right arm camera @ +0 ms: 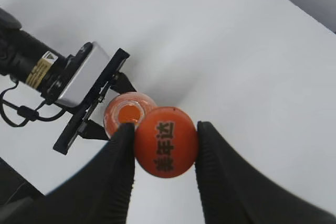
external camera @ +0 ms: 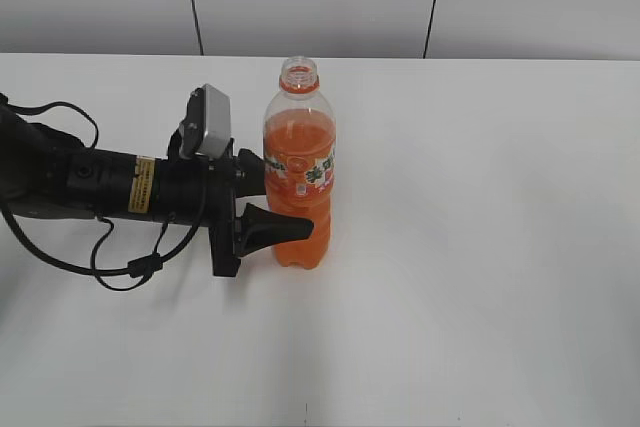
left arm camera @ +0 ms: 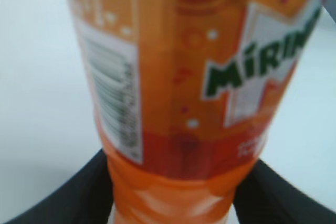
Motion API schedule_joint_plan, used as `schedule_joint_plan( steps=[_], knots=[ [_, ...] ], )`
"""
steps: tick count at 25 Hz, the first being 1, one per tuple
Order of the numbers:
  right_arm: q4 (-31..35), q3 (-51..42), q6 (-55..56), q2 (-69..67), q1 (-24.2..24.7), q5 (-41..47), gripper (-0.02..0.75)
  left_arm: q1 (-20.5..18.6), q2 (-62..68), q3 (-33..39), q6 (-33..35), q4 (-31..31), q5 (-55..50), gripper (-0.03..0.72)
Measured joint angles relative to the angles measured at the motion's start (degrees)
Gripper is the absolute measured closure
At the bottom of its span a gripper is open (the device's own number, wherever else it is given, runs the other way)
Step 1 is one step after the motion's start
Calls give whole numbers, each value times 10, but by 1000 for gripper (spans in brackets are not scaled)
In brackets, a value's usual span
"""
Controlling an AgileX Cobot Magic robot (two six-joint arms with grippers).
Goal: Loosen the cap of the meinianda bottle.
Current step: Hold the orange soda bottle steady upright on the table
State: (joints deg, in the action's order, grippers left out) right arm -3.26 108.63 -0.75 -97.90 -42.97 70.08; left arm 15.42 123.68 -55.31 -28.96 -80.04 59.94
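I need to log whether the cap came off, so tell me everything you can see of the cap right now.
The cap is a small round orange one, plastic by its look, with dark characters printed on its top. It is off the bottle: the exterior view shows the neck open and bare. The right tool holds it above the bottle's open mouth, one black finger pressed on each side, top face toward the wrist camera. Its ribbed side is hidden by the fingers.
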Motion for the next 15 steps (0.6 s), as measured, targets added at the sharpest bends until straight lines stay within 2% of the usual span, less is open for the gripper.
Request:
schedule_joint_plan(
  steps=[5,15],
  knots=[
    [-3,0,39,3,45,0,468,0,0,0,0,0,0,284],
    [12,-17,38,6,227,0,468,0,0,1,0,15,-1,285]
  ],
)
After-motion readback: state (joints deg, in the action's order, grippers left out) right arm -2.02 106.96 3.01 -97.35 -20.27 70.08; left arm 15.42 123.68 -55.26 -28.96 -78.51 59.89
